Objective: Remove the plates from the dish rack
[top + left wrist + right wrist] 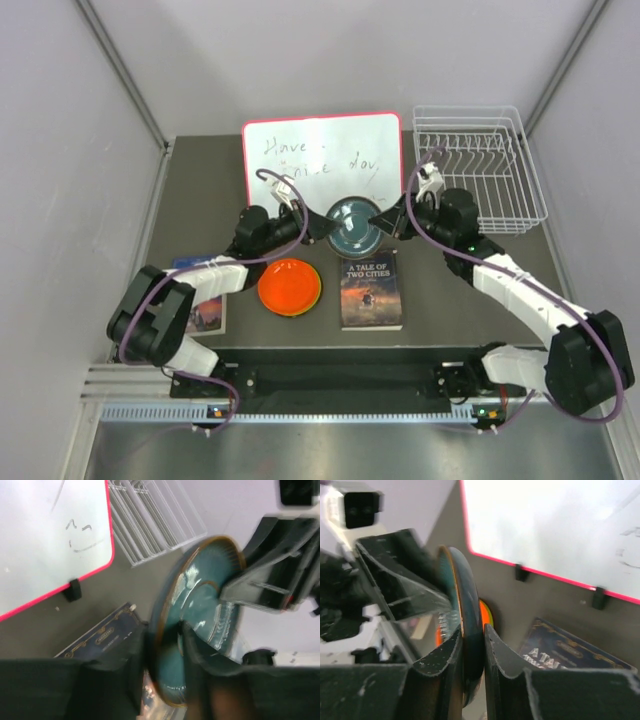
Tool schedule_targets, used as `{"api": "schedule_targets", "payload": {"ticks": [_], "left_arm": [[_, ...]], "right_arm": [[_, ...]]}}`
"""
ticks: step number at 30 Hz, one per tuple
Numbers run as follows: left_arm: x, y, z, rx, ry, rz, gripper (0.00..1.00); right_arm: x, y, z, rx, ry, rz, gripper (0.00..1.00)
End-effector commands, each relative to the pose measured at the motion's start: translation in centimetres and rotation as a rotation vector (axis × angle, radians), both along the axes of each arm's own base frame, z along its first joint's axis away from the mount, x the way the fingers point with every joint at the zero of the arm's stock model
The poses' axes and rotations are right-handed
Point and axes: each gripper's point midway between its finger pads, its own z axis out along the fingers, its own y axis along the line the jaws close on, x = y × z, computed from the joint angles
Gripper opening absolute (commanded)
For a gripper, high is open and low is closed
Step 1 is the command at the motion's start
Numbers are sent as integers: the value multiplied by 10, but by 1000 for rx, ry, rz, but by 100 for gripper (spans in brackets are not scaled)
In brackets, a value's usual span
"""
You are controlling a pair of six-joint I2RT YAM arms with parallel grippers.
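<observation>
On dark tabletop [200,205] — whiteboard [320,150], dish rack [480,170], pale walls [60,150]

Lab test cell: plain white panel walls [60,150], aluminium frame posts [125,70], dark table [200,190], slotted rail [300,411].

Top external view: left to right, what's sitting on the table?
Half-covered book → orange plate → A Tale of Two Cities book → dish rack. Left out: the teal plate and the whiteboard, which overlap the others.
</observation>
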Motion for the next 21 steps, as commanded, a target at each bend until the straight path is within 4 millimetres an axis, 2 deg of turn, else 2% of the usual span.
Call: {"api": "schedule_targets", "payload": {"ticks": [1, 2, 8, 10, 11, 12, 13, 14, 15, 19, 21], "left_arm": [[-6, -2, 20, -65, -87, -26, 9], [-6, -1, 20, -67, -87, -22, 0], [-11, 5, 17, -48, -101, -3, 0], [-10, 9, 9, -10, -70, 28, 0], [-9, 14, 12, 18, -92, 48, 0], [-7, 20, -1, 72, -49, 83, 0], [-7, 25, -4, 103, -44, 105, 0], [-7, 33, 2, 134, -78, 134, 0], [-5, 41, 0, 163, -77, 180, 0], [-18, 76, -7, 272, -41, 300, 0], [-27, 88, -17, 301, -21, 337, 0]], "right_arm": [[-1, 18, 32, 115, -89, 60, 0], [0, 18, 32, 115, -89, 61, 0], [6, 22, 23, 93, -74, 66, 2], [11, 21, 21, 57, -85, 61, 23], [17, 17, 18, 28, -84, 27, 26], [18, 12, 11, -11, -61, 10, 32], [25, 5, 14, -55, -92, -12, 43], [33, -5, 14, -90, -102, -67, 45], [35, -13, 8, -132, -82, -92, 46], [54, -49, 20, -230, -142, -199, 59], [61, -60, 27, -248, -172, -234, 60]]}}
